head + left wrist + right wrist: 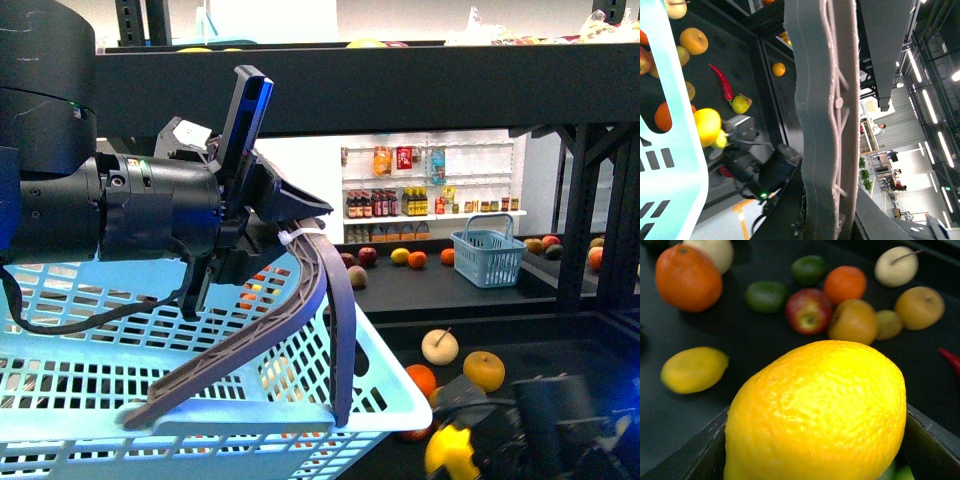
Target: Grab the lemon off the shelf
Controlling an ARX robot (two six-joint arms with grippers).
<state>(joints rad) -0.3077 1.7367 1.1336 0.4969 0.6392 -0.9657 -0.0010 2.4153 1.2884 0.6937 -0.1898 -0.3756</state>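
The bright yellow lemon (820,410) fills the right wrist view, pinched between the two dark fingers (932,445) of my right gripper (815,455), which is shut on it. It hangs a little above the dark tray of the black shelf (760,340). In the front view the lemon (450,450) shows at the bottom right in the right gripper (470,445), low over the shelf level (540,335). My left gripper (290,235) is shut on the grey basket handle (330,290) of a light blue basket (120,380). The left wrist view shows that handle (825,125) close up.
A second lemon (694,369), an orange (688,277), limes (766,296), a red apple (809,311) and brownish fruit (854,321) lie on the tray. A red chili (722,82) lies further along. A small blue basket (488,256) stands on the far level.
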